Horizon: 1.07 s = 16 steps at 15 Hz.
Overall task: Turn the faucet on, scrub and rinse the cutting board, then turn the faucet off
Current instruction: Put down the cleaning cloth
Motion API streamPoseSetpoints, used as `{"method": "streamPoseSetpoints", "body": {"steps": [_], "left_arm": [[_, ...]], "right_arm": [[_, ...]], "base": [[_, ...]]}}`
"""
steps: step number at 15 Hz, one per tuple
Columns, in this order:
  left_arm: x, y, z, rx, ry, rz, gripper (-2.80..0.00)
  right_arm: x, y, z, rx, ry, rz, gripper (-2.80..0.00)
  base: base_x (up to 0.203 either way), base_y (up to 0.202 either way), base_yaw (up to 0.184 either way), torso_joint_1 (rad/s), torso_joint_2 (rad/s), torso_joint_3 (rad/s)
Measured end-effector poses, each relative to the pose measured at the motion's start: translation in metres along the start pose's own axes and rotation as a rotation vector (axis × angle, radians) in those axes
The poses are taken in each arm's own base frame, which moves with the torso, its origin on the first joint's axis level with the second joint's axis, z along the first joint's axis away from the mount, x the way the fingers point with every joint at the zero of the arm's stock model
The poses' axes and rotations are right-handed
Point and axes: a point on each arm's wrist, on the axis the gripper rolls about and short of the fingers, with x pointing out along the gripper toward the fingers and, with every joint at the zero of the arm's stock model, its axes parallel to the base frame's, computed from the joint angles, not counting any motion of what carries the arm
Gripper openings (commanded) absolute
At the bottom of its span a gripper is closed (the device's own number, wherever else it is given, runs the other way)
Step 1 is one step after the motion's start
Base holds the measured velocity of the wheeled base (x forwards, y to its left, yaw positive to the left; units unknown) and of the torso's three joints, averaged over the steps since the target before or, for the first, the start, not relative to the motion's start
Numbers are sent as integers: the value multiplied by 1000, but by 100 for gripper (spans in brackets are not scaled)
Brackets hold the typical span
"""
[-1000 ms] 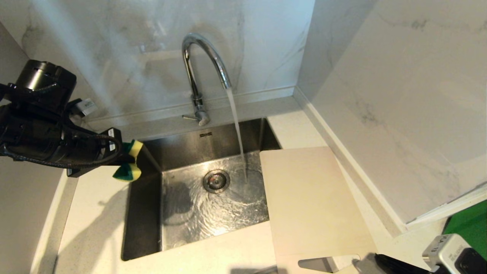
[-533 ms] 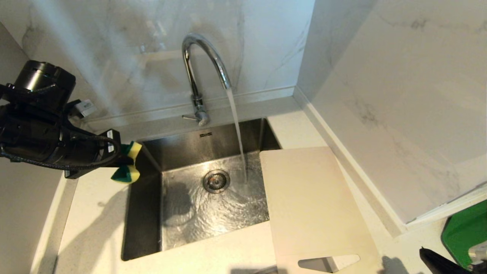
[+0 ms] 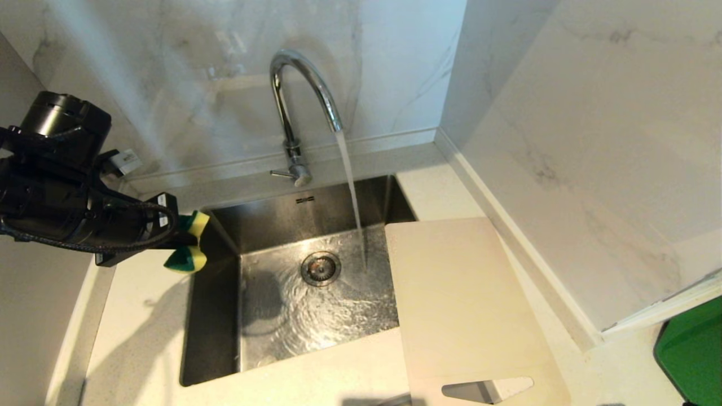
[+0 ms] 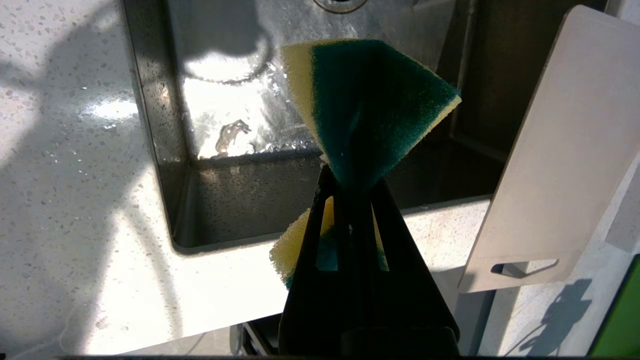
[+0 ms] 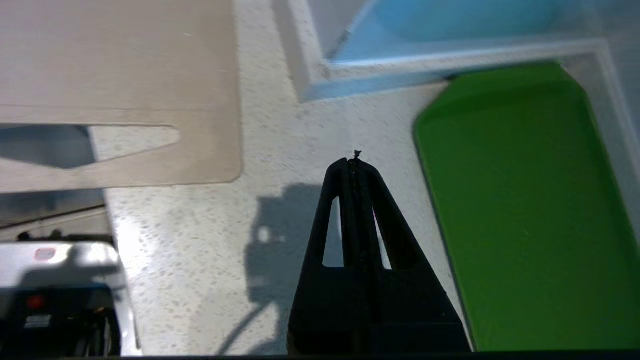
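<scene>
The chrome faucet (image 3: 293, 96) runs, its stream falling into the steel sink (image 3: 214, 316) beside the drain (image 3: 320, 268). The pale beige cutting board (image 3: 462, 299) (image 4: 575, 165) (image 5: 120, 65) lies flat on the counter right of the sink, one edge over the basin, handle cutout nearest me. My left gripper (image 3: 181, 241) (image 4: 352, 182) hovers over the sink's left rim, shut on a pinched green and yellow sponge (image 3: 189, 248) (image 4: 370, 105). My right gripper (image 5: 354, 162) is shut and empty above the counter, between the board's handle end and a green tray; it is out of the head view.
A green tray (image 3: 691, 355) (image 5: 530, 210) lies on the counter at the near right. Marble walls close off the back and right side. The speckled counter (image 3: 141, 327) stretches left of the sink.
The right arm has pulled back toward the near right and left the head view. The left gripper with the sponge has barely shifted. Water keeps running.
</scene>
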Motion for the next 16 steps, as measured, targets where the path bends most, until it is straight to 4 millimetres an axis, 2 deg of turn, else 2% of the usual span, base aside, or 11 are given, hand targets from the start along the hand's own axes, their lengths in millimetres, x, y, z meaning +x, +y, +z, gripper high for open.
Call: {"method": "streamPoseSetpoints", "body": {"steps": [6,11,16], "left_arm": [[-3,0,-1,-1,-1,-10,-280],[-2,1,-2,-5,6,-7,-280],[-2,1,-2,-5,2,-8,-280]], "right_arm": [[-16,-3,-24,110,-28,-121,-280],[-29,4,-37,200,-109,82,-280],[-31,8,-50,205,-35,146,-280]], "base": [[0,0,0,0,0,0],[0,0,0,0,0,0],[0,0,0,0,0,0]]}}
